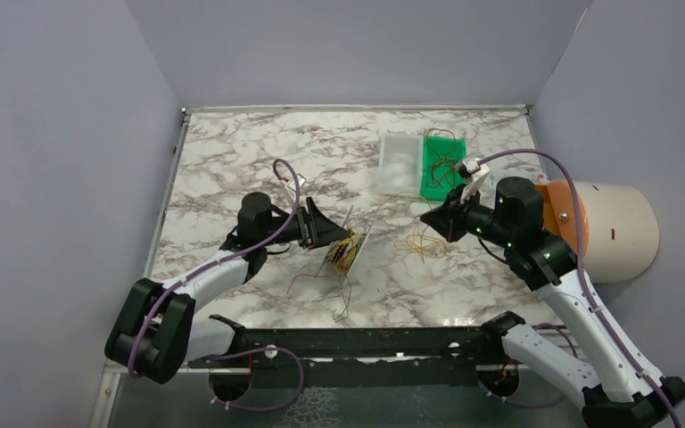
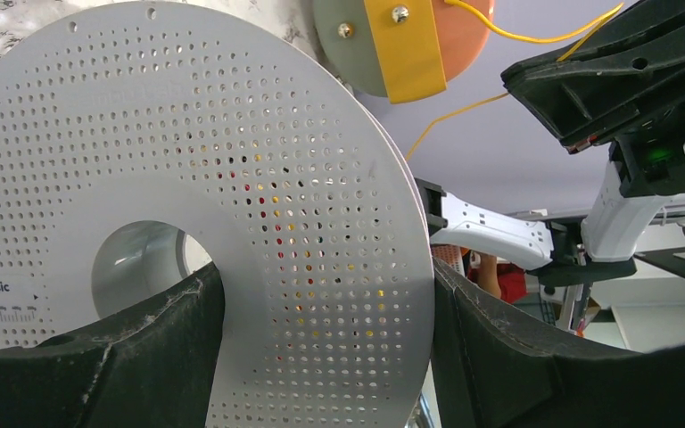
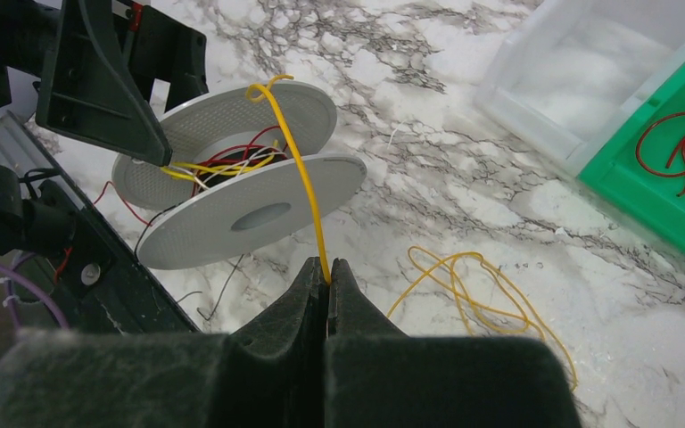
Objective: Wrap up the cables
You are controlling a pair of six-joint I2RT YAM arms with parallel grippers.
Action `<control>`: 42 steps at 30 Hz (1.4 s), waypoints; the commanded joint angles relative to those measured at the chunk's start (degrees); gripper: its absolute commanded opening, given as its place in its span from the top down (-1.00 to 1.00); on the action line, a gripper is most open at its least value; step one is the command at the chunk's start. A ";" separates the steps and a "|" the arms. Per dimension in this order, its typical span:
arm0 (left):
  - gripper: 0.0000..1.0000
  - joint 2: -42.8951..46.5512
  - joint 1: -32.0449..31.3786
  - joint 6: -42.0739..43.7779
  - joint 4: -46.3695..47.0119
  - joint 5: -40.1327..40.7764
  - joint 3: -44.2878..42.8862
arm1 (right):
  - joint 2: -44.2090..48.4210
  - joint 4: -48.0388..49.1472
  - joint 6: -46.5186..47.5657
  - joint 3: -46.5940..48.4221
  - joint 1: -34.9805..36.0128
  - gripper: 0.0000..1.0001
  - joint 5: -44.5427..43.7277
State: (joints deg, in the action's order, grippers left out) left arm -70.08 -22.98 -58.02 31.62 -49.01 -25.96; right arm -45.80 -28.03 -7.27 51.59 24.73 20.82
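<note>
– Spool (image 3: 232, 192): who has it?
– Left tool (image 1: 334, 236), jaws wide around its flanges. A separate yellow cable (image 3: 301, 169) hangs from the right tool (image 3: 327, 272), pinched tight.

Lower part of spool (image 2: 259, 178) behind left fingers (image 2: 98, 374); green tray (image 3: 651, 209) beyond right edge.

I see white links and black joints on my left arm (image 1: 205, 277) and right arm (image 1: 589, 312). A lilac cord (image 1: 296, 185) loops along each. The fingers (image 3: 290, 308) are matte black wedges, scuffed at the edges; a green light (image 2: 656, 153) glows at the right wrist.
</note>
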 commanded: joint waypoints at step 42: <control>-0.73 -2.01 4.52 8.03 -8.24 4.27 4.37 | -0.31 2.01 -0.92 -0.34 -0.21 0.98 0.53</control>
State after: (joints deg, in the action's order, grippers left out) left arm -71.68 -18.02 -54.72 33.82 -46.87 -24.27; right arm -46.24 -27.46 -7.46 50.78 24.73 20.78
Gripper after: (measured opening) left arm 0.857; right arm 0.025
